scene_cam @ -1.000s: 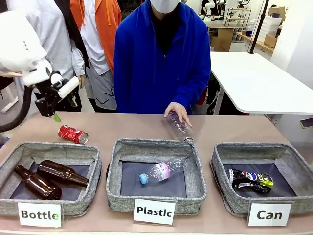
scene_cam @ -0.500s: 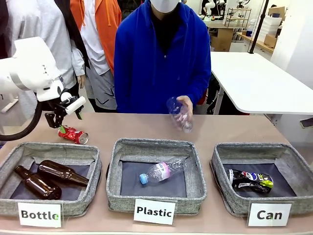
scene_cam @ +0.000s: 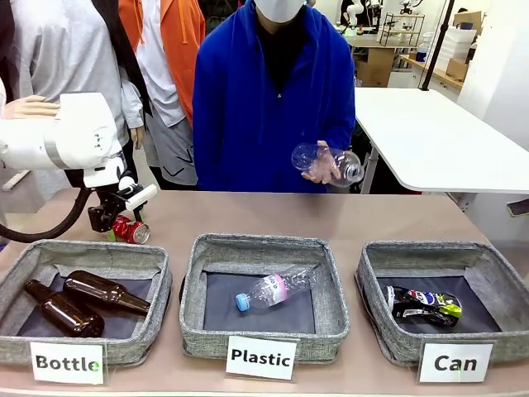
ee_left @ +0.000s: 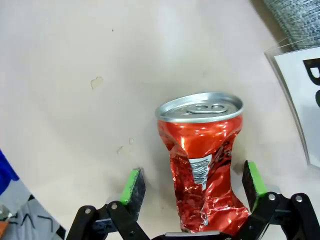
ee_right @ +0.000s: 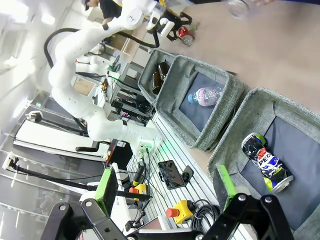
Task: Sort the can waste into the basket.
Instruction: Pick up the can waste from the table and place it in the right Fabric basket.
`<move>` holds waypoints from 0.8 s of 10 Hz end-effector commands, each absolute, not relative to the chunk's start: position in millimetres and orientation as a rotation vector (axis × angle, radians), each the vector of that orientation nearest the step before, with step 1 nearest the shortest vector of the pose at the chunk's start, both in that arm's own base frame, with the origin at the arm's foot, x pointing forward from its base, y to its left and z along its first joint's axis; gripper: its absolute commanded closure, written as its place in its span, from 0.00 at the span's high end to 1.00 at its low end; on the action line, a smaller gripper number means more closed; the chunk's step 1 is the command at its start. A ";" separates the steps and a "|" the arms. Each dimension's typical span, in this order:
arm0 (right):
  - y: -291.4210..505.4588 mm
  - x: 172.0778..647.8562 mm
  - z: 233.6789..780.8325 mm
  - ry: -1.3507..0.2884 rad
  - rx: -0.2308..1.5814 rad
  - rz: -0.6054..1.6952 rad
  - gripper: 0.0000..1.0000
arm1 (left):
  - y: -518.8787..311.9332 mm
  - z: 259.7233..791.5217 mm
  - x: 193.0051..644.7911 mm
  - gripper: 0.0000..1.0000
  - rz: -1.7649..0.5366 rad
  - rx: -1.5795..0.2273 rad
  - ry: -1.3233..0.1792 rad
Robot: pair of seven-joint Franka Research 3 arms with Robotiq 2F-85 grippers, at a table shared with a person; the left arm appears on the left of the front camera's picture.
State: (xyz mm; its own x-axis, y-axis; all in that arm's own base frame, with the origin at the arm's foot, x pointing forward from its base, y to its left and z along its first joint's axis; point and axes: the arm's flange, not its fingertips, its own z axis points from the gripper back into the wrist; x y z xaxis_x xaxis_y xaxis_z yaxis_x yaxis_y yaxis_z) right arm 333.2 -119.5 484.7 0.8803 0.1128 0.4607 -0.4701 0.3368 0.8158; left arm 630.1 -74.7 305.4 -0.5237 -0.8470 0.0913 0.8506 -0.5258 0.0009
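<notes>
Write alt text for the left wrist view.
A dented red can lies on the table between the jaws of the open left gripper. A grey basket corner and its white label show at upper right.

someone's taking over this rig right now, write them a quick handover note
Left claw: open, straddling the red can, not closed on it.
Right claw: open, empty, up beside the table.
Red can: lying on the table behind the Bottle basket.
Black can: done, in the Can basket.
Left to do: grip the red can, carry it to the Can basket.
A person's hand holds a clear bottle over the far edge.
</notes>
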 end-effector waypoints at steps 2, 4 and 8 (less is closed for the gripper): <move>-121.5 332.2 485.7 -0.356 1.167 0.419 1.00 | -77.0 311.4 638.3 1.00 -2.108 -0.066 -0.032; -121.5 332.2 485.7 -0.356 1.167 0.419 1.00 | -76.5 312.2 637.0 0.40 -2.099 -0.057 -0.015; -121.5 332.2 485.7 -0.356 1.167 0.419 1.00 | -75.7 313.7 636.7 0.00 -2.089 -0.047 -0.020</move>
